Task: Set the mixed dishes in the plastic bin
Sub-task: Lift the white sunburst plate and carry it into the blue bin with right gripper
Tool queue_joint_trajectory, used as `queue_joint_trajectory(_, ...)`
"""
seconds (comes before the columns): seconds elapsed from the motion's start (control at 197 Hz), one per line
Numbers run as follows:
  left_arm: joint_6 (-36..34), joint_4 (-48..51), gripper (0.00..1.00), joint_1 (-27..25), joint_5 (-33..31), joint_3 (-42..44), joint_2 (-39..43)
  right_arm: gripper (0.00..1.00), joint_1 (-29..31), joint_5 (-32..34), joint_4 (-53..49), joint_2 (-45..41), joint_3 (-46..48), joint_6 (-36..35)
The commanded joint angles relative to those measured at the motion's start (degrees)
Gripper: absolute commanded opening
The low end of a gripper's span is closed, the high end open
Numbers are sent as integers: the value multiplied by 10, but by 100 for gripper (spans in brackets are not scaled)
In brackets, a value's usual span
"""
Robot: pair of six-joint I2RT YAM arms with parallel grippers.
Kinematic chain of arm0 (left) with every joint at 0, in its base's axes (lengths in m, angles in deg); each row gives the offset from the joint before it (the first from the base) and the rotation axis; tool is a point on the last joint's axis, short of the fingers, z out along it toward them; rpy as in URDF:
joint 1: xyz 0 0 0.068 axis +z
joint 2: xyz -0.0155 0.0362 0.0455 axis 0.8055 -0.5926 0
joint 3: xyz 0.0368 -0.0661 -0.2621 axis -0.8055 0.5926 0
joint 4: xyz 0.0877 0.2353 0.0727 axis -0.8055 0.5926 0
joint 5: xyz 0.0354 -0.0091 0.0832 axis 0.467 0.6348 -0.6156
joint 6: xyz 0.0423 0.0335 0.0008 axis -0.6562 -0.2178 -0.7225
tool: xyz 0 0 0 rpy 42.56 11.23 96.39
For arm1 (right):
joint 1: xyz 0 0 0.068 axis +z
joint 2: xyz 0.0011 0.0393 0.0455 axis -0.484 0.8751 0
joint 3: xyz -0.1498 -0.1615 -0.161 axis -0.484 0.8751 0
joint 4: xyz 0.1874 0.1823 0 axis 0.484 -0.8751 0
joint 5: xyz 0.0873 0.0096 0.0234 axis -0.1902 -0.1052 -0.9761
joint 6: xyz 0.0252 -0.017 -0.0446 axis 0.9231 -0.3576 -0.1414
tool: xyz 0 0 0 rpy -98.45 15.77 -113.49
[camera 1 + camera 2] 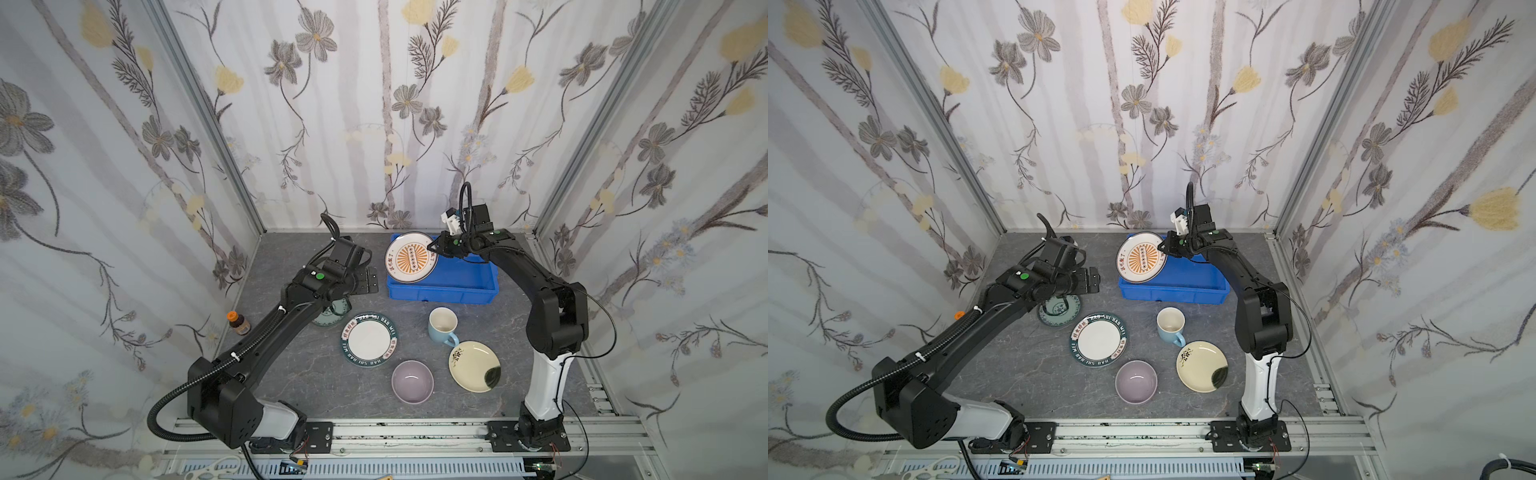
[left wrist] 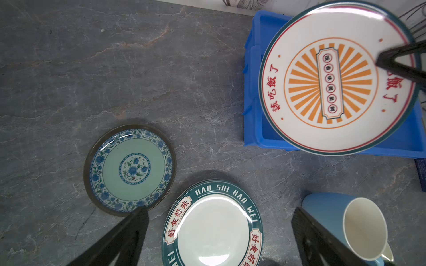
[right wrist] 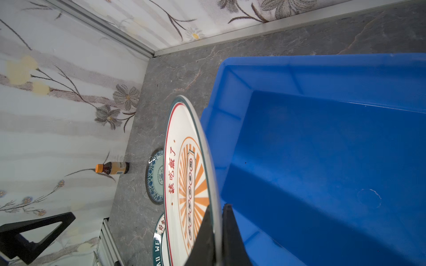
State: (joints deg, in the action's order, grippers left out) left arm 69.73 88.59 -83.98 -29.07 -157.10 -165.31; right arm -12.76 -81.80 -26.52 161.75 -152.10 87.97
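right end effector [image 1: 434,249] pinching a plate [image 1: 410,258] over the empty bin [image 1: 457,287], left end effector [image 1: 368,280] spread, five dishes [image 1: 369,340] to go

The blue rectangular plastic bin [image 1: 449,294] sits at the rear of the grey stone-pattern bench [image 1: 299,374], with a white sunburst-printed plate [image 1: 409,259] tilted over its left end. Before the bin stands a light-blue mug [image 1: 440,332], with a teal-rimmed lettered plate [image 1: 369,340] left of the mug. A lilac bowl [image 1: 412,381] and a cream flower-marked plate [image 1: 469,361] lie nearer the front. A small brown bottle [image 1: 239,324] stands far left.

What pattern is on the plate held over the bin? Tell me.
Orange sunburst with red characters on the plate; clearest in the left wrist view.
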Motion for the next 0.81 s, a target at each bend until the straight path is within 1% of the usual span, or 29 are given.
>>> queue_joint_trajectory(0.0, -14, -1, 100, 0, 16, -34, -29, 2, -8, -2, 16, 24, -16, -2)
queue_joint_trajectory(0.157, -16, -4, 100, 0, 26, -58, -58, 2, -23, -5, 19, 53, -36, -1)
queue_joint_trajectory(0.361, -21, -5, 100, -1, 29, -60, -78, 2, -43, -7, 18, 90, -57, 0)
queue_joint_trajectory(0.807, -23, -13, 100, -1, 36, -53, -101, 2, -44, -7, 22, 165, -83, 3)
